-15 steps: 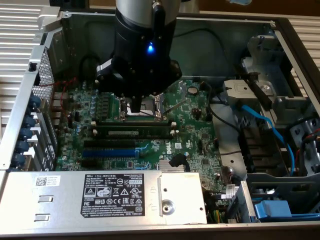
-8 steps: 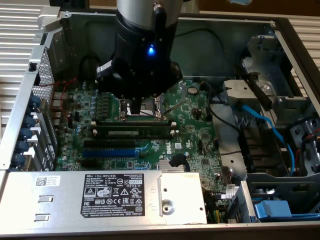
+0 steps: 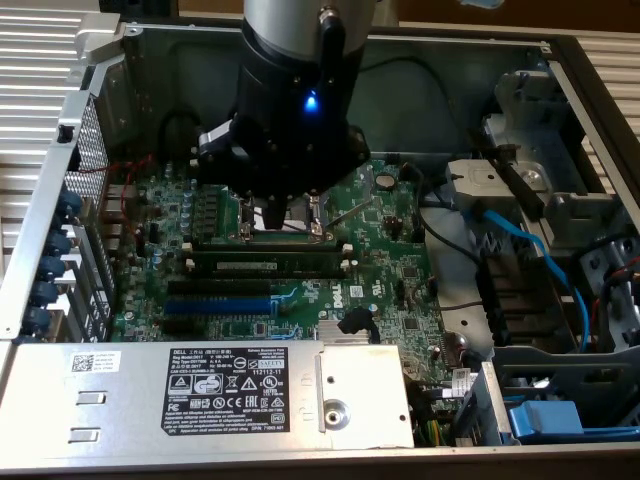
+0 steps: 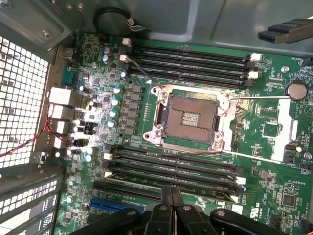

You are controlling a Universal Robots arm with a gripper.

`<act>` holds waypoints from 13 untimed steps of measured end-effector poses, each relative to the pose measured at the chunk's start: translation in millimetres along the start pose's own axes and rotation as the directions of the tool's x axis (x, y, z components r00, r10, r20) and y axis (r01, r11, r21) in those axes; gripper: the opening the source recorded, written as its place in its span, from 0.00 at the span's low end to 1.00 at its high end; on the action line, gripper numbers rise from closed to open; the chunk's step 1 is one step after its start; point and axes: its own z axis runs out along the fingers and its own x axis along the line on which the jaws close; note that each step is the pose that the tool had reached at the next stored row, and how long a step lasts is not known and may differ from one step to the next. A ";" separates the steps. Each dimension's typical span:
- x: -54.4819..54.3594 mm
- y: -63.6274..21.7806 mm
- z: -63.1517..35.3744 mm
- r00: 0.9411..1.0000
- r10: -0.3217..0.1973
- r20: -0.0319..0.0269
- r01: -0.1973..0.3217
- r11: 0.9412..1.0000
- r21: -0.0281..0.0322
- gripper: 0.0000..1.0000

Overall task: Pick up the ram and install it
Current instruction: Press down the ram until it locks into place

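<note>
**Open computer case, seen from above.** The case (image 3: 452, 62) lay open and held a green motherboard (image 3: 385, 250) whose CPU socket (image 4: 190, 117) sat uncovered and unfilled, with its metal frame in place.

The ram (image 3: 268, 263), a thin green stick with a pale label strip, stood on edge in one of the black memory slots (image 4: 171, 164) just beside the socket. It was on the side of the socket toward the blue expansion slot (image 3: 218, 305), and white clips stood at both of its ends. A second bank of black slots (image 4: 190, 61) ran along the opposite side of the socket, and nothing was seated in them.

The end effector (image 3: 268, 215) hung over the socket, near the seated ram. In the wrist view the end effector (image 4: 171, 194) had its two fingers drawn together with nothing between them, their tips over the slot bank that carried the ram.

Beyond the blue slot from the socket, a silver power supply (image 3: 120, 395) with a black label lay in the case. A round coin cell (image 4: 296, 89) sat on the board near the socket. A blue cable (image 3: 535, 255) ran through the drive bay, well apart from the socket.
</note>
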 end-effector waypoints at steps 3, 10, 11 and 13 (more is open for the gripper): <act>-3.9 -0.5 -0.4 1.000 0.000 -0.005 0.000 1.000 -0.001 0.10; -6.7 -0.9 -0.7 1.000 0.001 -0.009 -0.001 1.000 -0.001 0.10; -6.7 -0.9 -0.7 1.000 0.001 -0.009 -0.001 1.000 -0.001 0.10; -6.7 -0.9 -0.7 1.000 0.005 -0.008 -0.005 1.000 -0.002 0.10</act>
